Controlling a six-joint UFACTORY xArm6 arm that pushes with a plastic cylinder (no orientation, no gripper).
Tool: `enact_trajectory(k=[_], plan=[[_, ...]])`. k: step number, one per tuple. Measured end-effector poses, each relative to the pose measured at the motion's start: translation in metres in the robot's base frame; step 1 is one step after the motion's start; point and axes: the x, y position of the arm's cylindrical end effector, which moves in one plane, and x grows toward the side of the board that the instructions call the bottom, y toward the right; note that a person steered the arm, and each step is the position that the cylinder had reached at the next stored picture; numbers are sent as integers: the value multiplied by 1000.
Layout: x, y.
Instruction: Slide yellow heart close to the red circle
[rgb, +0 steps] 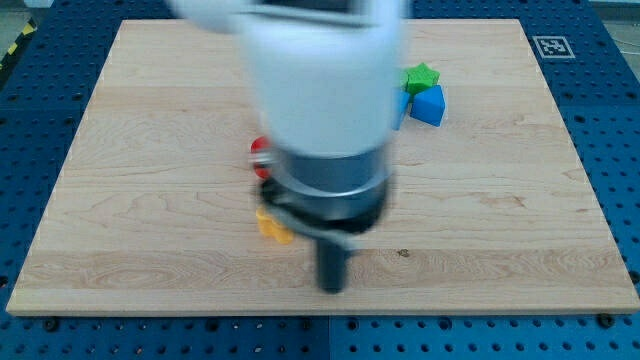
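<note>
My tip (331, 288) rests on the worktop (500, 220) just right of one yellow block (270, 225); one red block (259, 146), one green star (421, 76) and two blue blocks (429, 105) lie beyond.

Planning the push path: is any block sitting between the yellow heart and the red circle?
No block shows between them. The yellow heart lies just below the red circle, but the arm hides most of both and part of the gap. My tip is at the heart's lower right.
</note>
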Motion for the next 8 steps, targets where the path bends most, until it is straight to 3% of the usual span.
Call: enact_trajectory(k=[1,4,8], plan=[[-35,-12],[-35,-96],[-77,-107]])
